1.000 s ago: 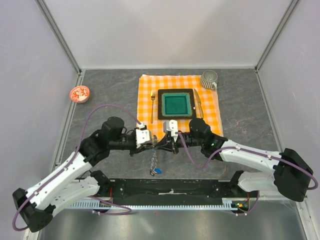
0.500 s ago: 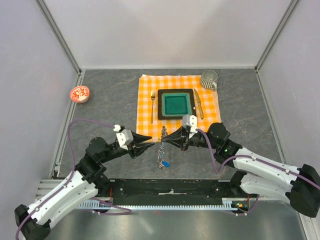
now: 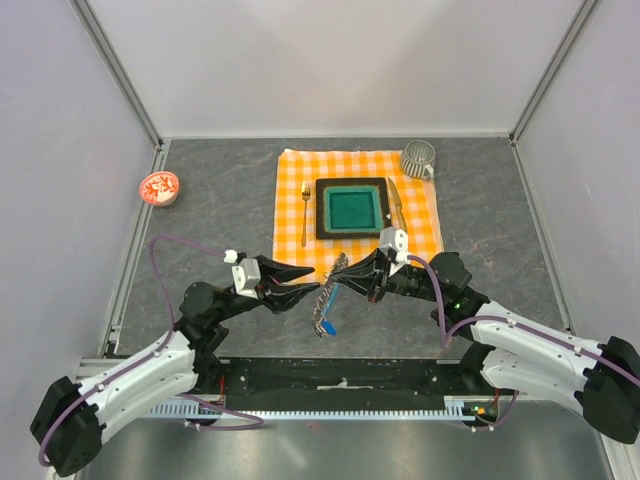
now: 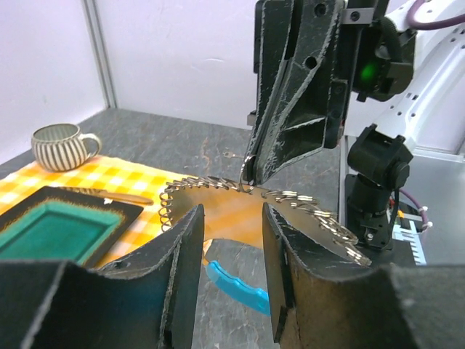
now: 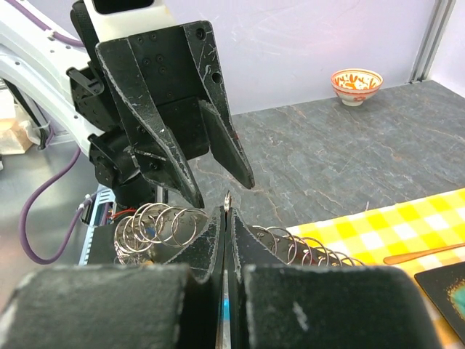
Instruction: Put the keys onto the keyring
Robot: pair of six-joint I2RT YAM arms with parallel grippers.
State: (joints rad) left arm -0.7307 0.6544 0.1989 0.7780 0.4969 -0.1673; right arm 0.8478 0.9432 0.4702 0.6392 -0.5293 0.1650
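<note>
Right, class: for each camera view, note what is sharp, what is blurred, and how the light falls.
Left wrist: the near fingers fill the foreground out of focus; the keyring and mug are sharp. Right wrist: near fingers blurred, left gripper crisp. Top external: even, soft light, faint shadows; the keyring's coils too small to resolve.

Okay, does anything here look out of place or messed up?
Nothing is spilled or broken. The keyring, a springy spiral coil, sags in mid-air from the right arm's fingers, its blue clip at the bottom. The red-and-white bowl sits alone by the left wall, off the checked cloth.
</note>
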